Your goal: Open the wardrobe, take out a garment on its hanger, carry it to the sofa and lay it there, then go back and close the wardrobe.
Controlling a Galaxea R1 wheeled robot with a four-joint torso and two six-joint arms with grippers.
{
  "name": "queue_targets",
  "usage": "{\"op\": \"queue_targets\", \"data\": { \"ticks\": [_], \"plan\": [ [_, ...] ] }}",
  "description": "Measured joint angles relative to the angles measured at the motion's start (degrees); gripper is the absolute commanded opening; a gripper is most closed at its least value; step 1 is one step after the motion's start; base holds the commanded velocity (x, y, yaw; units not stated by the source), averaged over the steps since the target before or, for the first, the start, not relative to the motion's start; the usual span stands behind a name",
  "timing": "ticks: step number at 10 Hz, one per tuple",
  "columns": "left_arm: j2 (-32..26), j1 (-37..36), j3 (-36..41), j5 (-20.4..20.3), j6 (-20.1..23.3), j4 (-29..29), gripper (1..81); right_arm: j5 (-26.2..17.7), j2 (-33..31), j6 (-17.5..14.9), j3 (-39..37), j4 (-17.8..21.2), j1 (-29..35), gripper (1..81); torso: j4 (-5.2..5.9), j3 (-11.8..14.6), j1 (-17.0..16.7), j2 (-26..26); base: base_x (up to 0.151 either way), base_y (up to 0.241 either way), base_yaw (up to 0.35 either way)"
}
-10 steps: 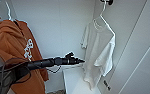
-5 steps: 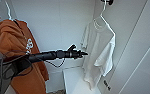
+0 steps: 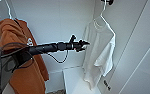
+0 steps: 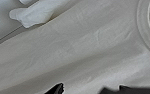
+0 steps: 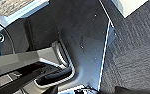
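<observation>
Wardrobe [image 3: 131,37] is standing open, and the left gripper [image 3: 84,45] is reaching across its white interior toward the white T-shirt [image 3: 101,50]. That shirt is hanging on its hanger [image 3: 102,13] at the right side of the cabinet, hook up at the top, fabric falling limp and long straight downward. So the long axis of the garment is running vertical, while the left arm is coming in nearly level from the left. The jaws are pointing right at the shirt's near edge, at about chest height on the fabric, well below the hanger's hook. From the head view, tip and cloth are looking just beside one another; contact I cannot confirm. In the left wrist view, pale creased fabric [image 4: 86,45] is spreading wide, with two dark fingertips [image 4: 56,88] showing apart at the edge, so the jaws are looking parted and gripping nothing. Left arm is clearly the nearer one. Right gripper's state I cannot tell. Rust-orange garment [image 3: 18,57] is hanging well apart at the left, behind the arm.
</observation>
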Motion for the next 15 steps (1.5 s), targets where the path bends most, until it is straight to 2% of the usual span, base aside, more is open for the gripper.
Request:
{"op": "queue_targets", "data": {
  "ticks": [2, 5, 13, 14, 15],
  "plan": [
    [1.60, -2.30, -1.77, -2.08, -4.35, -0.10, 81.1, -0.02, 0.06, 0.11, 0.00, 0.02, 0.00, 81.1, 0.00, 0.00, 0.02, 0.00, 0.000, 0.000, 0.000],
    [3.86, -4.52, -4.90, -2.50, -7.11, -0.13, 81.1, -0.05, 0.16, 0.11, 0.00, 0.02, 0.00, 81.1, 0.00, 0.00, 0.02, 0.02, 0.000, 0.000, 0.000],
    [4.58, -16.48, -7.80, -3.19, -11.90, -0.27, 81.1, -0.11, 0.52, 0.13, 0.00, 0.66, -0.01, 81.1, -0.11, -0.02, 0.06, 0.02, 0.000, 0.000, 0.000],
    [4.56, -16.81, -7.83, -3.19, -12.01, -0.27, 81.1, -0.07, 0.55, 0.13, 0.02, 0.66, 0.00, 81.1, -0.72, -0.02, 0.06, 0.02, 0.000, 0.000, 0.000],
    [4.58, -17.08, -7.96, -3.13, -12.02, -0.29, 81.1, -0.07, 0.63, 0.13, 0.02, 0.66, 0.00, 81.1, -2.10, -0.02, 0.06, 0.02, 0.000, 0.000, 0.000]
  ]
}}
